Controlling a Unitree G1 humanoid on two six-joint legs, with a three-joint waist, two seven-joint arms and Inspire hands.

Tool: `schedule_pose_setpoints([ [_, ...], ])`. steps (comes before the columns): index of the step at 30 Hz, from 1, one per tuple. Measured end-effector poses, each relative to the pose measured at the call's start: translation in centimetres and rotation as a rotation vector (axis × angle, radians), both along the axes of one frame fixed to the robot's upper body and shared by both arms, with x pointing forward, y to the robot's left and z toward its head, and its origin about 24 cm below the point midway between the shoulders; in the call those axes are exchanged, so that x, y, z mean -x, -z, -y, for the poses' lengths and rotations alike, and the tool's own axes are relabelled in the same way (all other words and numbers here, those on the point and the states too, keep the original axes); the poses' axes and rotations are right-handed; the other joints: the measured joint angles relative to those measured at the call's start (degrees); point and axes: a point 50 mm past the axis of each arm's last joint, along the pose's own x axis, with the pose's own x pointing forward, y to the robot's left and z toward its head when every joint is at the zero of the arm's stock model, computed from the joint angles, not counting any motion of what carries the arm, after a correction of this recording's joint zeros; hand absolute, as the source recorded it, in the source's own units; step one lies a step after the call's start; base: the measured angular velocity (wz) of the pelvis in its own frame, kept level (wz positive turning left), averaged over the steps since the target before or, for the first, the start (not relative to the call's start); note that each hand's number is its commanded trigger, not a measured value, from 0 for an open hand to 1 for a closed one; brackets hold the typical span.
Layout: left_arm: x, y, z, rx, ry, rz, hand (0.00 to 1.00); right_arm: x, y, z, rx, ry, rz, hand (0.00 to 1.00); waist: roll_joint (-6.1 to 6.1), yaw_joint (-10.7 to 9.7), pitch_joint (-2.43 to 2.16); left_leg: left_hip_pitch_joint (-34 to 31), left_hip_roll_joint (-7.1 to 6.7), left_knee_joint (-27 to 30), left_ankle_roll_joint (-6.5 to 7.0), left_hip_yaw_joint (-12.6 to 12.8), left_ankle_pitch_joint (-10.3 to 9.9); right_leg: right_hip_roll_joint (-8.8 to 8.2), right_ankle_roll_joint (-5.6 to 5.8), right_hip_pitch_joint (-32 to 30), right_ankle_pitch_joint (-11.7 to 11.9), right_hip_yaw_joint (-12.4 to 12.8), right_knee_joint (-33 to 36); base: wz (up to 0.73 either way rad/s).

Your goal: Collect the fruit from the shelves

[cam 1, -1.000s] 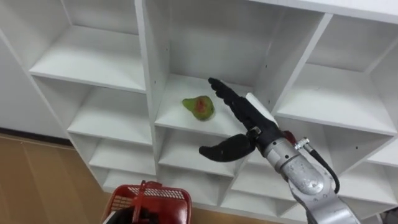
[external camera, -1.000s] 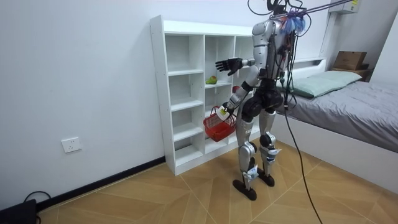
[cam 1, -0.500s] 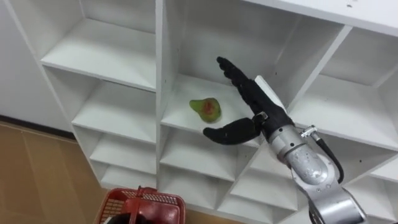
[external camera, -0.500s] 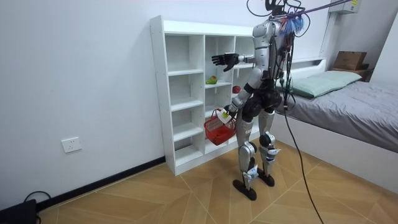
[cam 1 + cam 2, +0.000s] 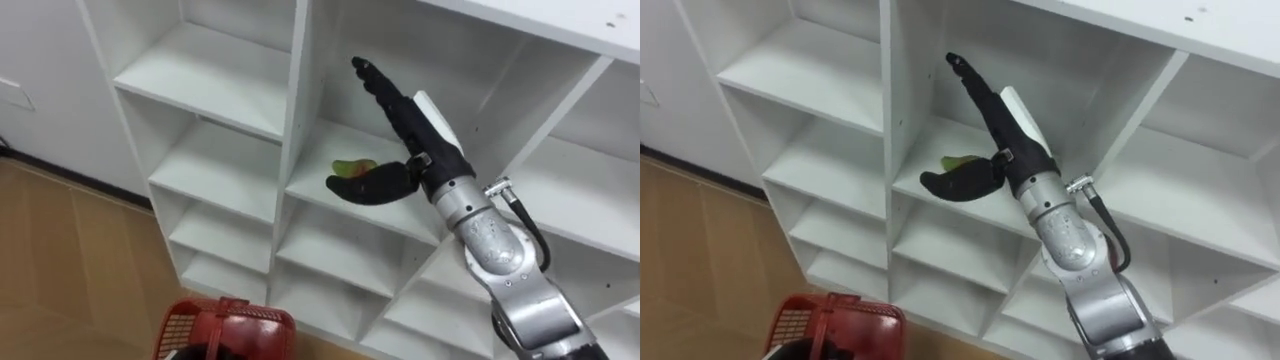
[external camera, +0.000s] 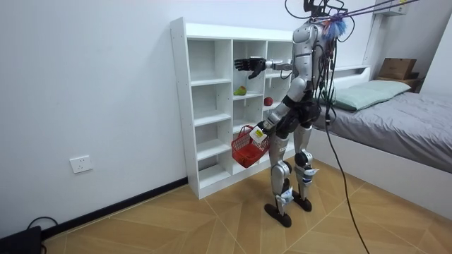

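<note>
A green pear point(image 5: 350, 167) with a reddish patch lies in a top compartment of the white closet point(image 5: 240, 100), half hidden behind my thumb. My right hand point(image 5: 425, 150) is open inside that compartment, fingers straight and pointing up and back above the pear, thumb spread in front of it. It does not hold the fruit. The room view has the pear point(image 6: 240, 90) below the same hand point(image 6: 253, 65). My left hand point(image 6: 258, 132) is low at my side, curled on the handle of a red basket point(image 5: 225, 330). A red fruit point(image 6: 268, 101) sits one compartment over.
I stand upright facing the closet point(image 6: 205, 106) on a wooden floor. A bed point(image 6: 395, 120) with a cardboard box point(image 6: 397, 68) behind it lies at the room view's right. The shelf's upright dividers point(image 5: 300, 90) flank my right arm closely.
My right arm has risen and reached deeper into the compartment, so the thumb now covers part of the pear. The eye view has shifted. The basket stays low on my left.
</note>
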Motion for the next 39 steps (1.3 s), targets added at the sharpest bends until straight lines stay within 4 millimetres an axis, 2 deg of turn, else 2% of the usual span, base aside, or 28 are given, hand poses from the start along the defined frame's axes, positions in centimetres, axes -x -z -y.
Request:
schedule_pose_setpoints([
  [5,0.1,0.0,-0.3,0.014,-0.014,-0.004,1.00,0.1,0.3,-0.2,0.028,-0.006,-0.004,0.00,-0.54,0.98,0.03,-1.47,0.00,1.15,-0.14,-0.37,-0.30,0.17,-0.01,-0.69,0.01,-0.30,0.01,0.05],
  [10,0.2,0.0,-0.3,0.026,-0.026,-0.007,1.00,0.5,0.7,-1.3,0.042,-0.053,-0.017,0.00,-0.58,2.07,0.00,-1.54,0.04,1.18,-0.16,-0.43,-0.30,0.23,-0.01,-0.66,0.01,-0.42,0.01,0.01],
  [15,0.2,0.0,-0.4,0.030,-0.019,-0.007,1.00,0.4,1.5,-1.0,0.061,-0.042,-0.045,0.00,-1.16,2.29,-0.37,-2.01,-0.04,1.72,-0.20,-1.19,-0.34,0.19,-0.01,-0.55,0.01,-1.31,0.05,0.09],
  [24,0.1,0.0,-0.4,0.030,-0.019,-0.009,1.00,-0.3,1.9,-0.7,0.070,-0.005,-0.054,0.00,-1.69,2.10,-0.08,-2.56,-0.13,2.20,-0.33,-1.99,-0.32,0.26,-0.01,-0.64,0.01,-1.67,0.02,0.03],
  [28,-0.1,-0.1,-0.7,-0.001,0.012,-0.009,1.00,-0.7,2.2,0.5,0.071,0.051,-0.067,0.00,-2.15,1.69,0.12,-3.62,-0.78,2.90,-0.28,-3.32,-0.27,-0.02,0.05,-0.80,-0.05,-2.76,-0.08,0.17],
  [33,0.0,-0.2,-1.0,-0.020,0.023,-0.015,1.00,-2.2,2.2,1.9,0.077,0.127,-0.079,0.00,-2.61,0.78,-0.16,-4.20,-1.03,3.51,-0.14,-3.89,-0.28,-0.16,0.07,-0.77,-0.06,-3.34,-0.04,0.09],
  [39,0.2,-0.2,-1.5,-0.031,0.010,-0.033,1.00,-2.8,2.0,3.9,0.070,0.191,-0.085,0.00,-2.79,0.94,-0.28,-4.50,-0.99,4.03,-0.17,-4.29,-0.34,-0.01,0.08,-0.69,-0.06,-3.28,-0.01,0.04],
])
